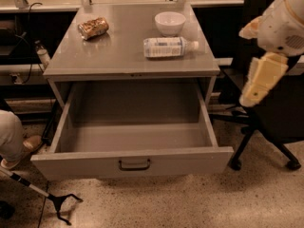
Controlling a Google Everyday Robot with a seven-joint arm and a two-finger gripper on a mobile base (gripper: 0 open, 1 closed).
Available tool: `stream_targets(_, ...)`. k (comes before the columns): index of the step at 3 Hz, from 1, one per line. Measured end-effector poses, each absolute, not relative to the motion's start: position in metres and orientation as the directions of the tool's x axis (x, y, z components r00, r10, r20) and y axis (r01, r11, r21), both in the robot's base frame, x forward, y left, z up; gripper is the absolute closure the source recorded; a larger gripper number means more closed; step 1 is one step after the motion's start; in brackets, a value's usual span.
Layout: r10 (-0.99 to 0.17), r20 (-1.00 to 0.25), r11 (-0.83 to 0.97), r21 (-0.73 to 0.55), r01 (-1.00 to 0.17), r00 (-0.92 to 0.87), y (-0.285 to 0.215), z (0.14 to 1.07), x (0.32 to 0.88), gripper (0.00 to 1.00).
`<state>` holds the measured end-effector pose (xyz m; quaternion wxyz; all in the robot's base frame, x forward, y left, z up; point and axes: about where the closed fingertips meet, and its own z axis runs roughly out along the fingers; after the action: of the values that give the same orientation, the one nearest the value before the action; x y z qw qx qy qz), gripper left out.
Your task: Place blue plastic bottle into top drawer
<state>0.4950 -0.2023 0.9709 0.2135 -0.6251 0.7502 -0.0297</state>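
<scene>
The blue plastic bottle (168,47) lies on its side on the grey cabinet top (118,56), with its white cap pointing right, just in front of the white bowl (170,23). The top drawer (133,161) is pulled wide open below, its inside bare, with its dark bar handle (134,164) at the front centre. My gripper (260,80) hangs at the right edge of the view, beside the cabinet's right side. It is to the right of the bottle and well apart from it, and it holds nothing.
A brownish-gold can (93,28) lies at the back left of the cabinet top. A black office chair (270,122) stands on the right behind my arm. A person's leg and shoe (16,141) and a grabber stick (47,198) are on the floor at the left.
</scene>
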Motion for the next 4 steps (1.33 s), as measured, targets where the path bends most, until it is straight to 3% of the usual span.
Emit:
stream_targets(3, -0.907, -0.42, 0.162, -0.407, -0.899, 0.027, -0.156, 0.936, 0.677, 0.0)
stream_targets(4, -0.899, -0.436, 0.166, -0.41, -0.897, 0.033, -0.149, 0.928, 0.706, 0.0)
